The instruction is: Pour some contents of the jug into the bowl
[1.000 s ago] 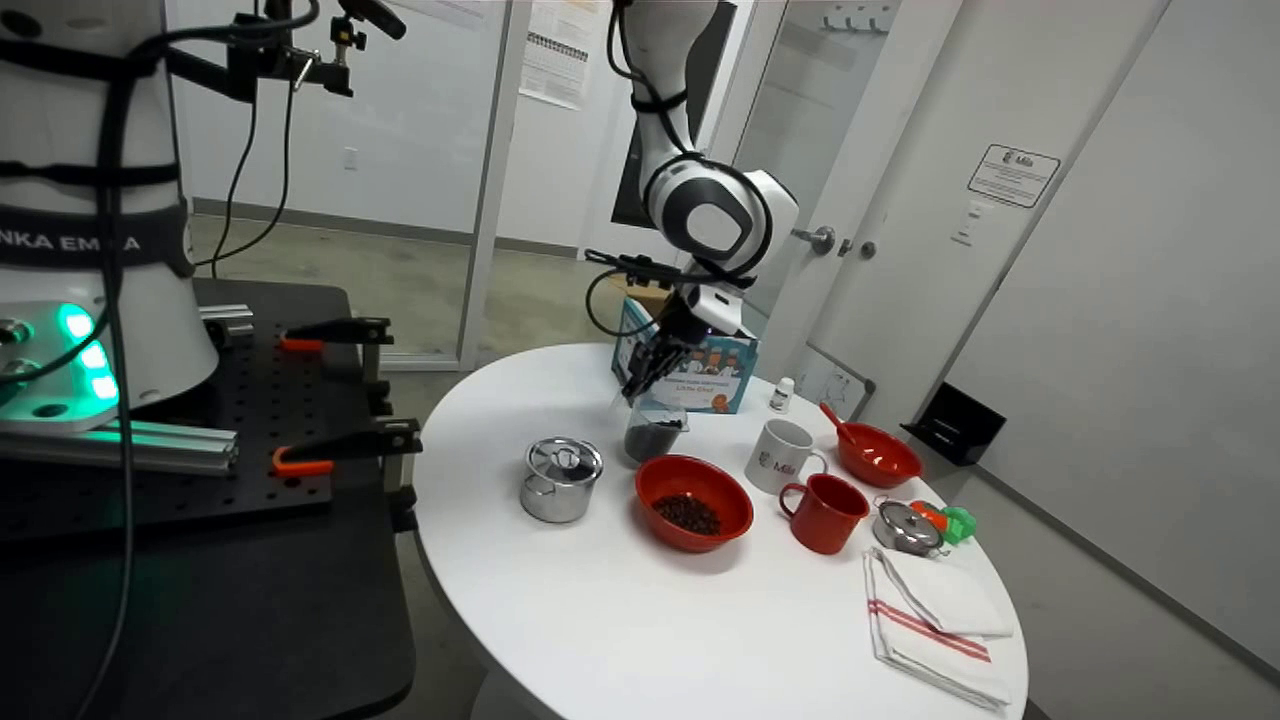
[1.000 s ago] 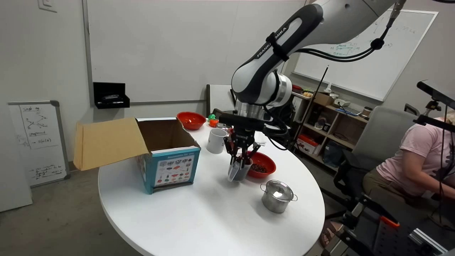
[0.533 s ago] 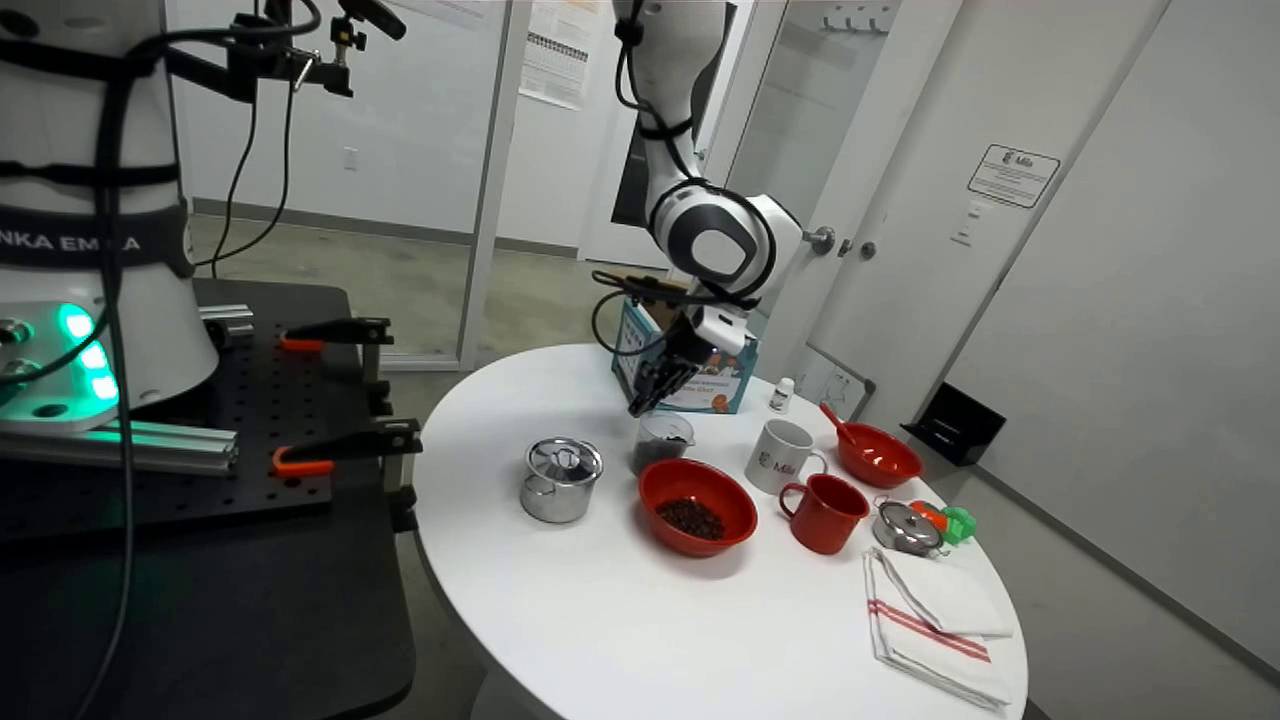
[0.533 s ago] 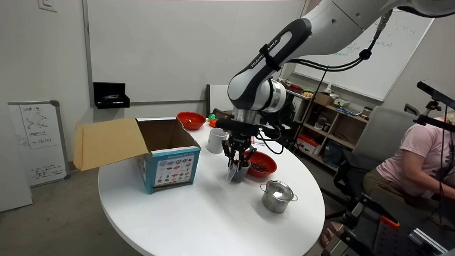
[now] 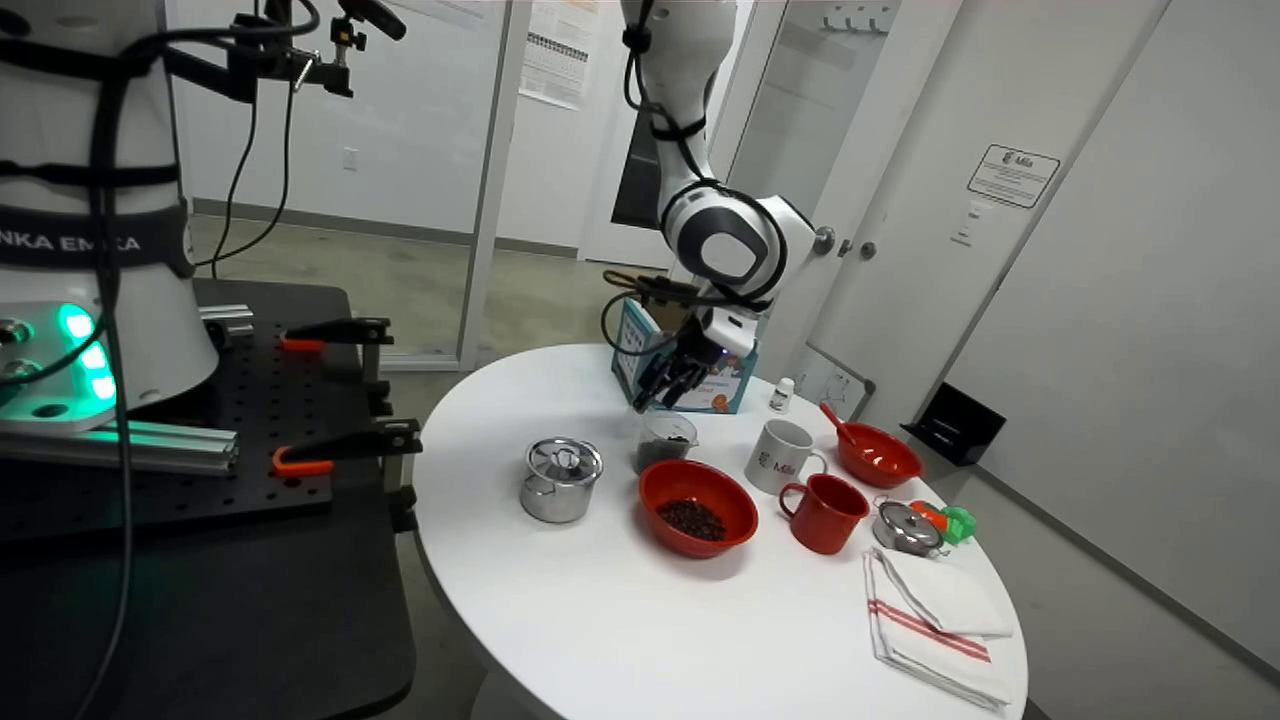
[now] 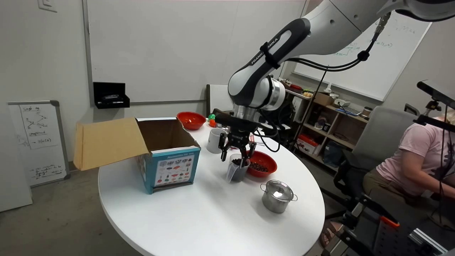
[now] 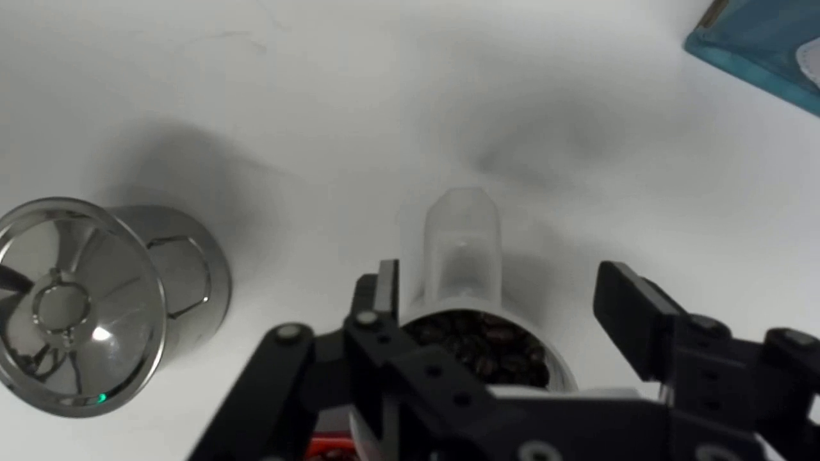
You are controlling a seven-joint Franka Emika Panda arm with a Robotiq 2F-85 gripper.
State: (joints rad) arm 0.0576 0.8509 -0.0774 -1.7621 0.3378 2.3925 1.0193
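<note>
The jug (image 5: 665, 445), a clear beaker-like vessel holding dark beans, stands upright on the table right beside the red bowl (image 5: 697, 478). A heap of similar beans lies in the bottom of that bowl. My gripper (image 6: 234, 159) is just above the jug, on its handle side. In the wrist view the gripper (image 7: 501, 291) stands open, its fingers wide apart either side of the jug's handle (image 7: 462, 256), with nothing gripped. Whether the left finger touches the jug's rim, I cannot tell. Only a corner of the bowl (image 7: 330, 443) shows there, the rest hidden by the gripper.
A lidded steel pot (image 6: 277, 197) stands near the jug. Beyond are a blue cardboard box (image 6: 174, 170), a white mug (image 5: 780, 455), a red mug (image 5: 825, 515), another red bowl (image 5: 880, 455), a small pot (image 5: 908, 530) and folded towels (image 5: 940, 620).
My gripper has let go of the jug's handle and its fingers have spread apart. The jug has settled upright on the table, and the arm has shifted slightly toward the box.
</note>
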